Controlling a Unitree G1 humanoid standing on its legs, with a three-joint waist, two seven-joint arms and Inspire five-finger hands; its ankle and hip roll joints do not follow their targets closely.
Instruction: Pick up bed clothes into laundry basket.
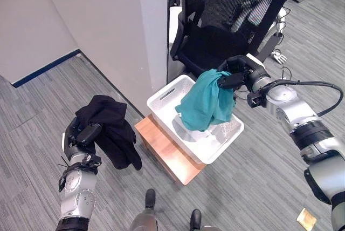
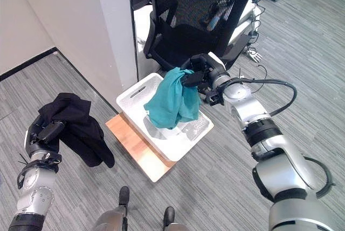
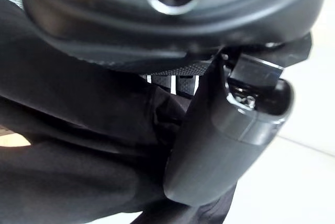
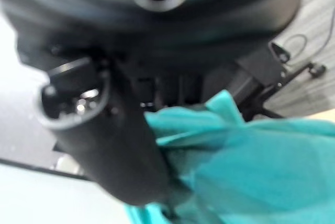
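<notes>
Teal garment (image 1: pixel 205 101): being held hanging over the white laundry basket (image 1: pixel 161 99), its lower folds dipping inside.
Right hand (image 1: pixel 233 74): curled round the garment's top, which is being pinched by the thumb.
Black garment (image 1: pixel 110 128): being held up above the floor, left of the basket, apart from it.
Left hand (image 1: pixel 83 134): closed round the black cloth.
Basket support: a low wooden surface (image 1: pixel 167 153), beside an office chair (image 1: pixel 226 20).
Risk: if released off-centre, the teal cloth is likely being left draped over the rim, sliding out.
</notes>
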